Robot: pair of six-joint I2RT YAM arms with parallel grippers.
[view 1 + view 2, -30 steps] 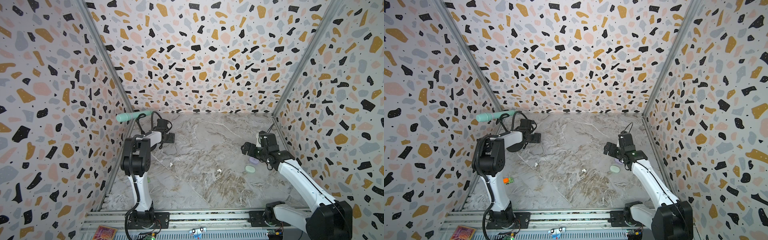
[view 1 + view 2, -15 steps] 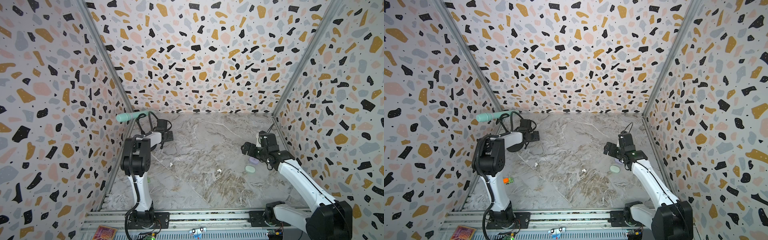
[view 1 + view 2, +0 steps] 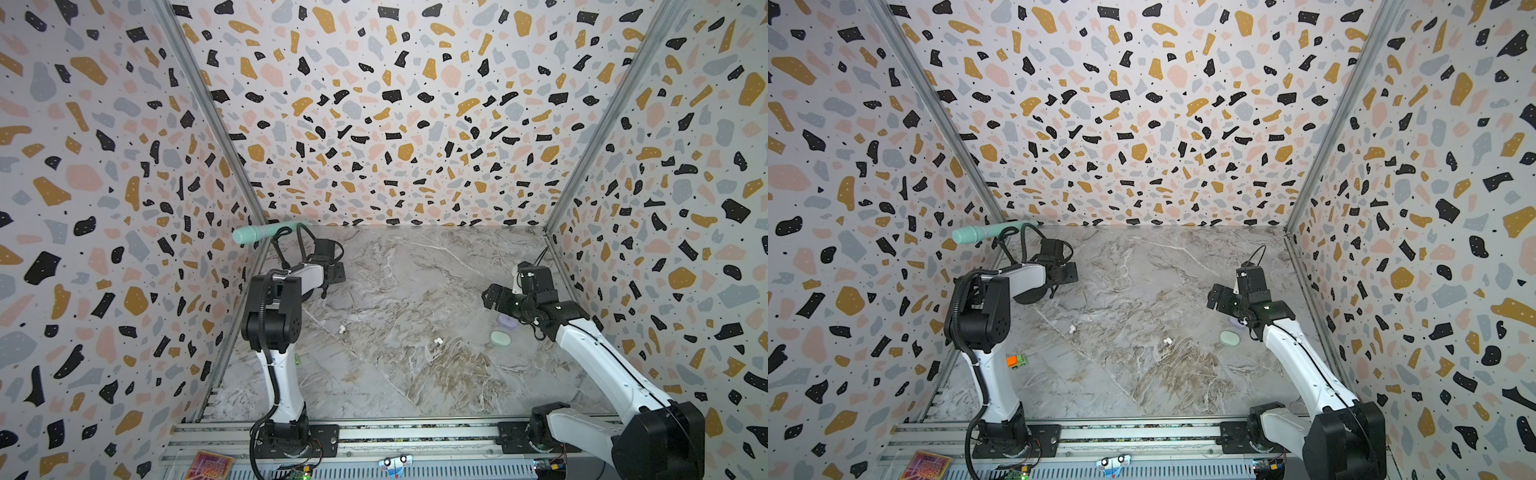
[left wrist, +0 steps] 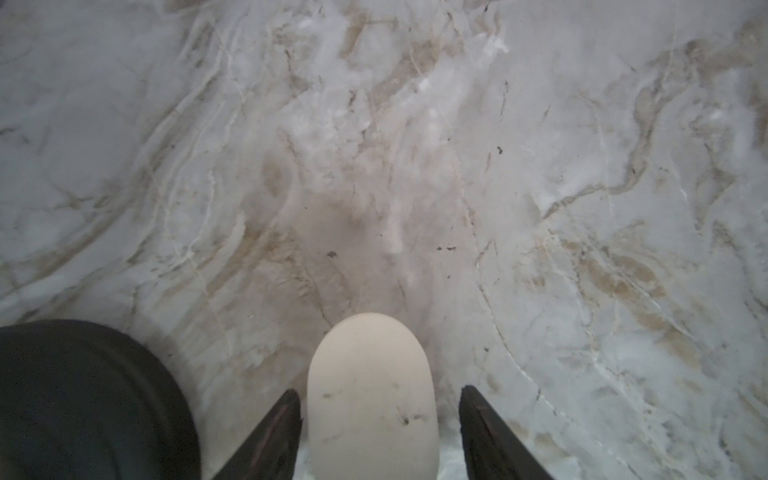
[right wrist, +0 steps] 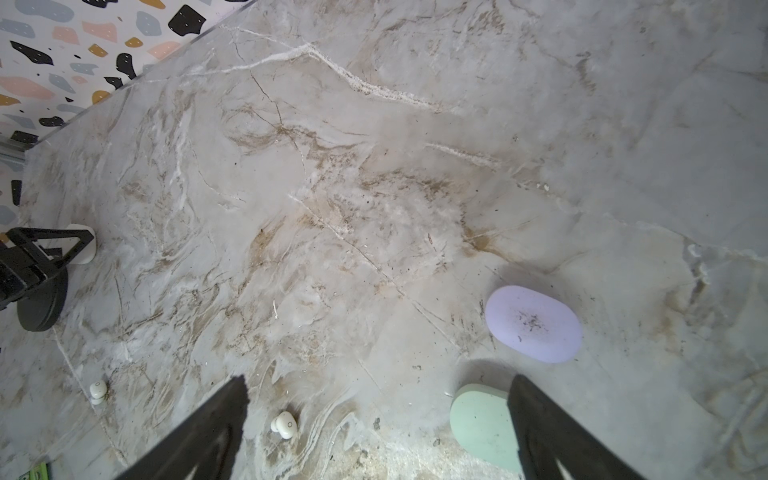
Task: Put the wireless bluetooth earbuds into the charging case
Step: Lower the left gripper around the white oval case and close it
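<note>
Well, the left gripper [image 4: 377,392] straddled the cream case [image 4: 370,365], jaws partly open, a gap on one side. The right gripper [image 5: 378,379] hung wide open near the mint case [image 5: 480,419]; two white earbuds [image 5: 284,424] lay loose on the table [image 5: 374,199].

Robot lab cell — terrazzo walls [image 3: 374,104], marble top [image 3: 415,374], rail-mtd arms [image 3: 286,386].

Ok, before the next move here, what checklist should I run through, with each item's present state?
1. Cream case lies between the jaws of the left gripper: ok.
2. Left gripper clamped on it: not ok, a gap shows on one side.
3. Cream case lid open: not ok, looks shut.
4. Right gripper open and empty: ok.
5. White earbud and second earbud lie free on the table: ok.
</note>
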